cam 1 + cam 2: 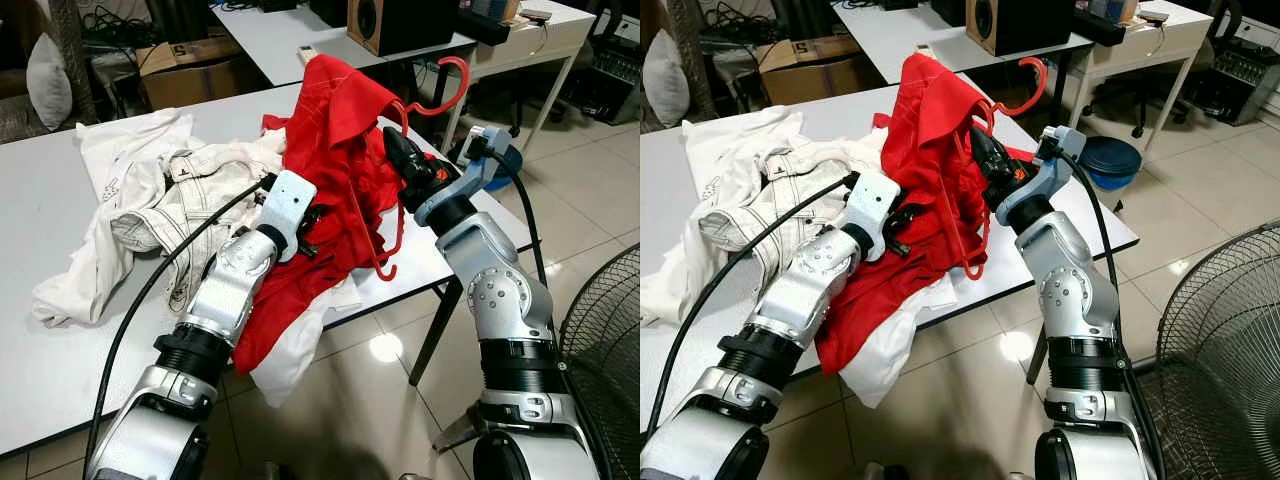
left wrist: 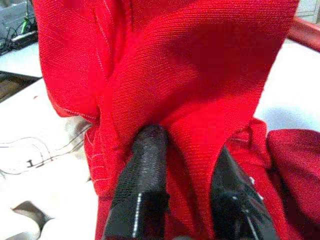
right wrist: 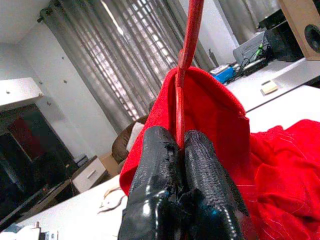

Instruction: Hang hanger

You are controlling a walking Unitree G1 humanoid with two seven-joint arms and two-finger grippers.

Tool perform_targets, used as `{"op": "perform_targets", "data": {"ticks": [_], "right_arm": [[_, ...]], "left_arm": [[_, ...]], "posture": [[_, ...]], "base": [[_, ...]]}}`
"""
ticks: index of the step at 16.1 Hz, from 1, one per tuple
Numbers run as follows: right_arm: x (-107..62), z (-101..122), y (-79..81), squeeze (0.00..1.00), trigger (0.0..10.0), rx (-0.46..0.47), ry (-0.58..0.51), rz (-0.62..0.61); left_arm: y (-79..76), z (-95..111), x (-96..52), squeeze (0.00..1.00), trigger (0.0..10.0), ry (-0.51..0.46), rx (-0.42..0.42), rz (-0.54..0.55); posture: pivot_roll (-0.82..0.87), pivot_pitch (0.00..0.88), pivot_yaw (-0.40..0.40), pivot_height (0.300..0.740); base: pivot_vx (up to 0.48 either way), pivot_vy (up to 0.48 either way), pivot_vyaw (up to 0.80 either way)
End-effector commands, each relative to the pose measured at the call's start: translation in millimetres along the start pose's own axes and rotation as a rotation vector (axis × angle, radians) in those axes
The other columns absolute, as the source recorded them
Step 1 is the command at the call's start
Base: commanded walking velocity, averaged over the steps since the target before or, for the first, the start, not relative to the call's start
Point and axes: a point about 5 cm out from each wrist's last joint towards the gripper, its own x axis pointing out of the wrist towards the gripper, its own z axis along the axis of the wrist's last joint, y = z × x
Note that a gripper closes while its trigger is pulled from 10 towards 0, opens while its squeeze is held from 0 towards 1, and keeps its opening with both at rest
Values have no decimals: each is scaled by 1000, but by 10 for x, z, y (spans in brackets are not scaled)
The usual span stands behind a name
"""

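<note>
Hanger (image 1: 440, 95) is red and sits partly inside the red garment (image 1: 335, 130), raised over the desk (image 1: 60, 360); in your eye views the right claw (image 1: 400, 160) holds it up and the left claw (image 1: 305, 225) is in the cloth. I judge dressing is underway, hanging not yet done. Your left wrist view shows fingers (image 2: 142, 165) a little apart, pinching a red fold. Your right wrist view shows fingers (image 3: 160, 165) closed tight on the hanger's thin bar.

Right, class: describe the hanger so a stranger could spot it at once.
Start at the white table and find the red cloth garment. The thin red plastic hanger is threaded through it, gripped by the right end effector; alone there, it has a curved hook.
</note>
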Motion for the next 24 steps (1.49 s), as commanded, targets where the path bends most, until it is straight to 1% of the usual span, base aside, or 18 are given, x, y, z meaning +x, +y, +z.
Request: {"op": "perform_targets", "data": {"ticks": [1,3,6,7,10,11,12,13,14,15,16,17,18,19,21,22,23,24], "right_arm": [[27,82,74,0,10000,-13,-29,34],[30,79,68,0,10000,-13,-29,31],[35,77,46,0,10000,-9,-30,23],[37,75,35,0,10000,-7,-31,18],[42,55,3,0,10000,3,-32,-9],[49,41,-42,0,10000,17,-36,-44],[57,32,-79,0,10000,27,-38,-71],[76,8,-138,0,10000,42,-33,-115],[123,-25,-198,0,10000,90,-33,-162],[180,-22,-187,0,10000,154,-48,-163],[239,-3,-142,0,10000,203,-63,-144],[279,11,-113,0,10000,224,-72,-136],[362,29,-67,0,10000,272,-88,-130],[433,45,-38,0,10000,329,-109,-137],[524,70,-42,0,10000,435,-146,-173],[537,74,-50,0,10000,459,-153,-181],[541,65,-83,0,10000,443,-147,-205],[537,58,-104,0,10000,424,-143,-220]], "left_arm": [[55,54,6,0,0,-24,10,2],[82,54,-8,0,0,-35,-4,-7],[111,71,-39,0,0,-70,-68,-43],[117,74,-57,0,0,-69,-74,-69],[133,122,-173,0,0,-70,-91,-213],[175,182,-279,0,0,-66,-81,-311],[207,224,-348,0,0,-65,-58,-363],[248,281,-444,0,0,-52,-23,-437],[267,354,-564,0,0,-16,18,-538],[246,404,-626,0,0,5,41,-600],[217,441,-648,0,0,9,57,-632],[191,464,-646,0,0,7,58,-643],[140,500,-630,0,0,1,68,-657],[99,514,-598,0,0,4,95,-654],[83,493,-542,0,0,35,215,-602],[84,486,-532,0,0,44,240,-586],[74,513,-514,0,0,23,244,-565],[62,544,-516,0,0,6,228,-566]], "posture": [[-191,0,65,740],[-191,0,65,740],[-186,0,61,740],[-186,0,61,740],[-180,0,60,740],[-175,0,61,740],[-169,0,61,740],[-157,0,61,740],[-139,0,60,740],[-130,0,60,740],[-122,0,62,740],[-121,0,63,740],[-116,0,66,740],[-110,0,68,740],[-97,0,69,740],[-97,0,69,740],[-98,0,72,740],[-98,0,73,740]], "base": [[0,0,0],[0,0,0],[0,0,0],[0,0,0],[0,0,0],[0,0,0],[0,0,0],[0,0,0],[0,0,0],[0,0,0],[0,0,0],[0,0,0],[0,0,0],[0,0,0],[0,0,0],[0,0,0],[0,0,0],[0,0,0]]}}
